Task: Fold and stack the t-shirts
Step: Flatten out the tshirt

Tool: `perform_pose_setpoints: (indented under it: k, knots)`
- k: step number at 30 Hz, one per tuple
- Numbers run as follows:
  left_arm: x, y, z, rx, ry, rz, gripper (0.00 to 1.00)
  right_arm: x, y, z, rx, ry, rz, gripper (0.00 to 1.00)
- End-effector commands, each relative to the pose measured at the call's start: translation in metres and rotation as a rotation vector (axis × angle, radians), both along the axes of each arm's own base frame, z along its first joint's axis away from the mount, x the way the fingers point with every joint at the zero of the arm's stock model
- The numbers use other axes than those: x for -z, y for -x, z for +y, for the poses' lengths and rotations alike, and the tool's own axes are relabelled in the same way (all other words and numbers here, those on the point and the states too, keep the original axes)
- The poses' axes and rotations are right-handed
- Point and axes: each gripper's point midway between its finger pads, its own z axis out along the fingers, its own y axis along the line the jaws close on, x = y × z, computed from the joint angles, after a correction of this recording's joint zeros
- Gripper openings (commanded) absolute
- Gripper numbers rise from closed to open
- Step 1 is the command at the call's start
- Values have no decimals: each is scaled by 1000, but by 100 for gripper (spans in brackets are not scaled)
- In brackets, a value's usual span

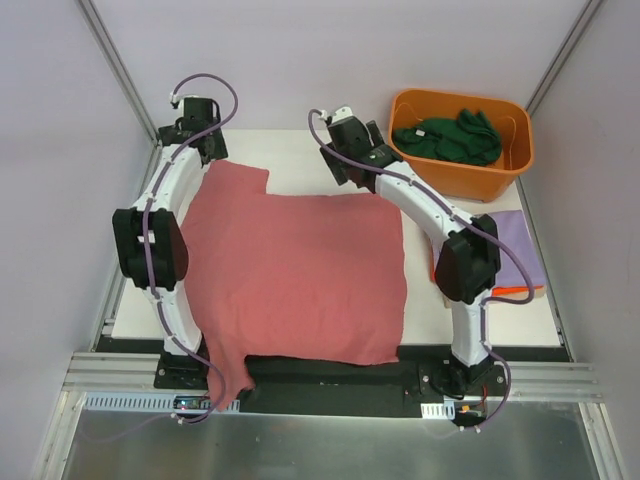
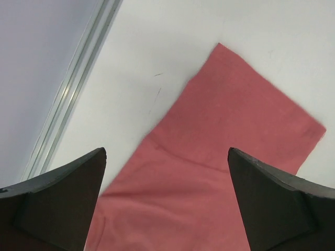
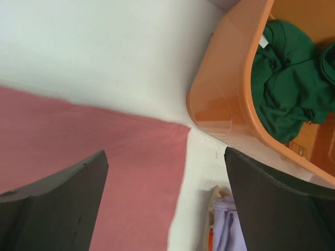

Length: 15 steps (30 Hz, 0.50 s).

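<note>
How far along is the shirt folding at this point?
Done: the lavender shirt looks folded on an orange shirt at right. In hand: the red-pink shirt lies spread, unfolded; the left tool and right tool hover open over its far edge. Left: folding it, then the green shirt bunched in the tub.

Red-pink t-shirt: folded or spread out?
Spread out. The red-pink t-shirt lies flat across the table, one sleeve showing at the far left, a near corner hanging over the edge; no fold visible.
</note>
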Motion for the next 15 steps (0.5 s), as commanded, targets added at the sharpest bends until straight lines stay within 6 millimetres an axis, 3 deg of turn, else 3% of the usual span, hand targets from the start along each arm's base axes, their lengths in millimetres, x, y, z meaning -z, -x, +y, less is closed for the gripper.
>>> perform_pose_setpoints:
  k: [1,3,4,5,7,8,11,15]
  knots:
    - [-95,36,7,-47,21,-211,99,-81,31,-3,-3,-221,-107,98]
    - [-83,58,3,-60,63,-196,99,-64,55,1,-38,-316,-38,96]
    - [-56,76,-4,-54,112,-137,99,-49,71,5,-57,-363,18,96]
    - [-43,92,-18,-19,188,-113,99,-39,87,9,-76,-425,67,96]
    - [-10,128,-34,-37,309,-75,99,11,124,12,-84,-504,216,96]
    - [6,144,-39,-44,346,-53,99,23,139,17,-89,-559,264,96]
    - [41,171,-49,-66,425,-4,99,65,175,15,-72,-604,378,96]
    - [77,185,-52,-83,437,97,99,102,192,2,-7,-551,453,96]
